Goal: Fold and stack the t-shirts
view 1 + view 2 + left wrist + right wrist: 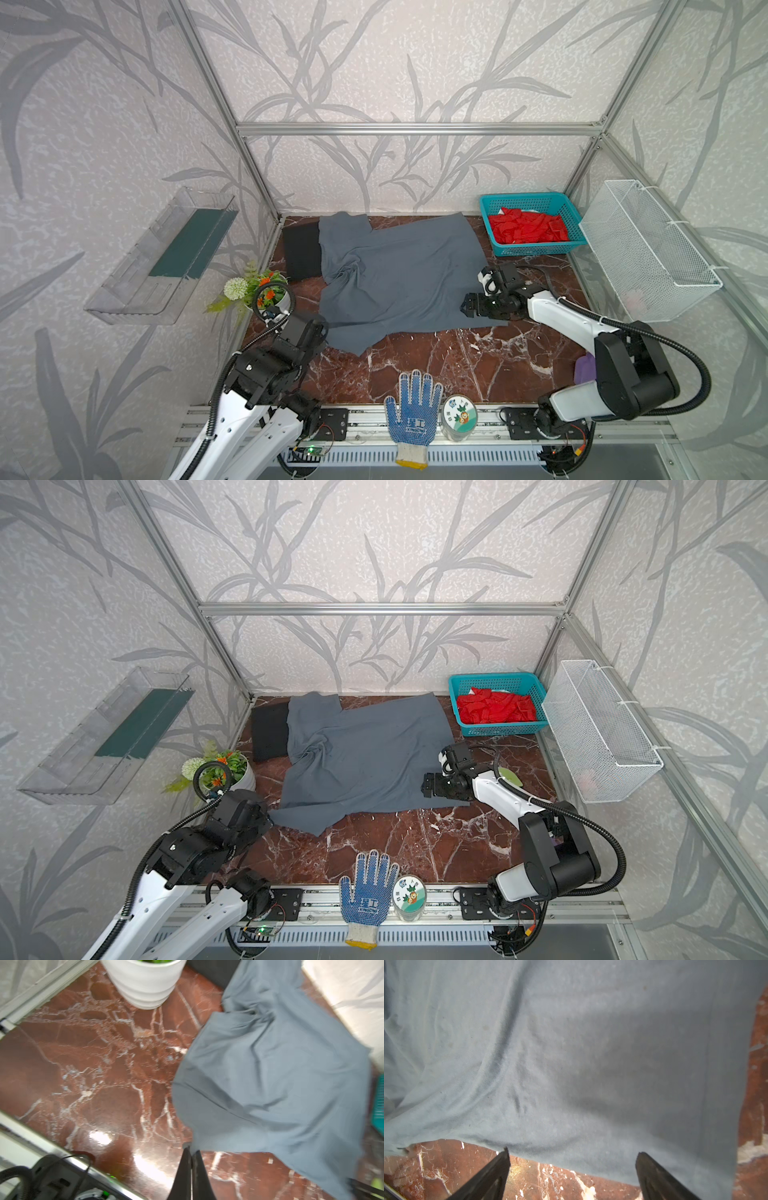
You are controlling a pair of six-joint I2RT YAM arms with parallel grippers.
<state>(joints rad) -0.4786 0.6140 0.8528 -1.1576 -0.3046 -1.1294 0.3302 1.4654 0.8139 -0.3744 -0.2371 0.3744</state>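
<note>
Standing at the front of the cell, I see the grey t-shirt point(399, 274) lying opened out and rumpled across the far half of the marble table point(457, 361). Its far-left sleeve laps over the black t-shirt point(301, 257), which sits as a flat dark block in the far-left corner. I take the step in hand to be the spreading or first fold of the grey one: no part of it is folded over yet, and nothing is stacked.

The left gripper point(191, 1152) has its jaws pressed together. In its wrist view the shirt's near-left edge meets the very tips, so it seems to have a pinch of hem. The right gripper point(573, 1151) gapes wide and holds nothing, its two fingers framing the near-right hem.

As I judge it, the right one must now drop onto that hem and close, so both arms hold an edge before any lift. The cloth is limp, and a one-sided pull would only bunch it.

The left arm reaches in raised from the near-left corner, wrist bent down beside the white plant pot point(145, 987). The right arm stretches from its near-right base, forearm low, wrist pointing leftward over the shirt's corner
</note>
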